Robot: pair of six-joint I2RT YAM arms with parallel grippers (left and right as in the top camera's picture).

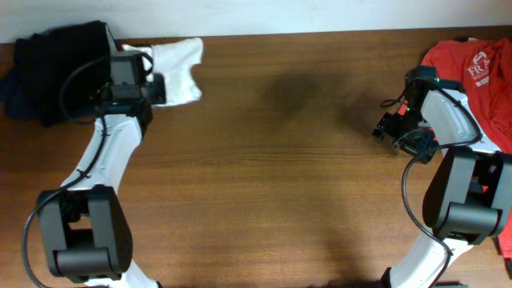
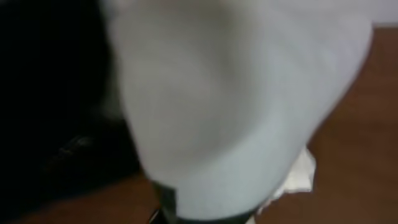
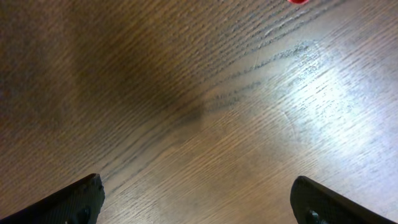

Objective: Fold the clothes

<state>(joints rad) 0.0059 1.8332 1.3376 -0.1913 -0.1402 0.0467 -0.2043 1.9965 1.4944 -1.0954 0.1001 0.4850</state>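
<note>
The white shirt (image 1: 178, 66) hangs from my left gripper over the table's far left, beside a dark pile. My left gripper (image 1: 158, 86) is at its near edge. In the left wrist view the white fabric (image 2: 236, 106) fills the frame and runs down into the jaws, so the gripper looks shut on it. Only a dark bit of one finger (image 2: 165, 205) shows. My right gripper (image 1: 387, 126) hovers over bare wood at the right, far from the shirt. It is open and empty, with its fingers wide apart (image 3: 199, 202).
Black and navy garments (image 1: 52, 68) are heaped at the far left corner, touching the white shirt. A red T-shirt with white print (image 1: 472, 76) lies at the far right behind the right arm. Brown wooden table (image 1: 272, 184).
</note>
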